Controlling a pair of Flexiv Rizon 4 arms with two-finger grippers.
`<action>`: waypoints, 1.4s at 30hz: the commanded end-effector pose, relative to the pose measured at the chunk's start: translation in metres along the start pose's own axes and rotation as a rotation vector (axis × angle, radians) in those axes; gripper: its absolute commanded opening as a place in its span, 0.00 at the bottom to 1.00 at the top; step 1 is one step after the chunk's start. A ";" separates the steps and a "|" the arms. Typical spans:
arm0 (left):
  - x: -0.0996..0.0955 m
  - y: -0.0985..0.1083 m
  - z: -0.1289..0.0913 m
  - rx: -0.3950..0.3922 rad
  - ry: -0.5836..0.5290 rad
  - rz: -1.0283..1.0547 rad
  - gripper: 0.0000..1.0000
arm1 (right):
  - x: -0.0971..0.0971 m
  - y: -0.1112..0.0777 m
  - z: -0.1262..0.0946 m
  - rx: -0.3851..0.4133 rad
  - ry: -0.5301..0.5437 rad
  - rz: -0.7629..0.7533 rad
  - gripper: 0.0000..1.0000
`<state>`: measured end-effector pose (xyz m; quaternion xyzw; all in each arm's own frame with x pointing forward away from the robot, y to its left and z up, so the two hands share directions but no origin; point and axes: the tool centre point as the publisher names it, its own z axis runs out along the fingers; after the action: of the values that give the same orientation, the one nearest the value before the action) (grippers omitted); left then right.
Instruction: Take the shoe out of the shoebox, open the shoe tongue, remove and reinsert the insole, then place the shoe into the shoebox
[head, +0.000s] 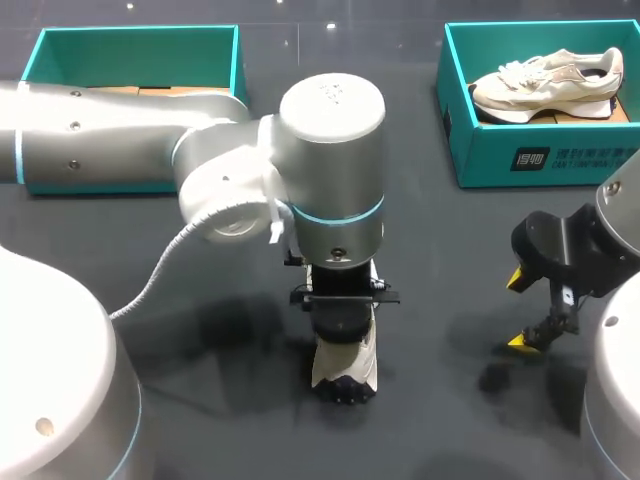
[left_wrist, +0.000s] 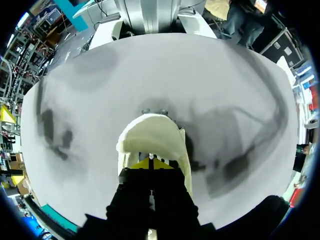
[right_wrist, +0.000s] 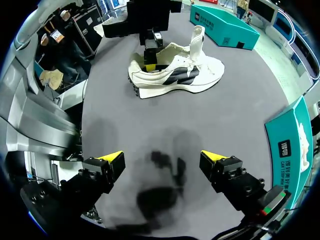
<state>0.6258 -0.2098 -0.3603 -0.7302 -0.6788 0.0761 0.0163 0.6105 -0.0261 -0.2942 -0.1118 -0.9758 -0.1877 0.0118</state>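
Shoe lengthwise near-to-far, toe away

A cream-white fabric sneaker carries dark grey side stripes on a charcoal-grey table. A teal cardboard shoebox bears white print and holds a cream-and-beige sneaker. The left arm is silver. The black right gripper has bright yellow tips.
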 end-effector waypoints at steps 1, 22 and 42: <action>0.007 -0.004 -0.003 0.008 -0.065 0.013 0.00 | 0.002 -0.001 -0.001 0.000 -0.004 0.000 1.00; 0.007 0.026 0.041 -0.026 0.013 -0.064 0.00 | 0.002 -0.001 -0.001 0.000 -0.004 0.000 1.00; 0.005 0.027 -0.015 -0.186 -0.017 -0.011 0.00 | 0.002 -0.001 -0.001 0.000 -0.004 0.000 1.00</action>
<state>0.6546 -0.2075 -0.3539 -0.7253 -0.6858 0.0263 -0.0537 0.6106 -0.0261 -0.2940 -0.1117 -0.9758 -0.1876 0.0119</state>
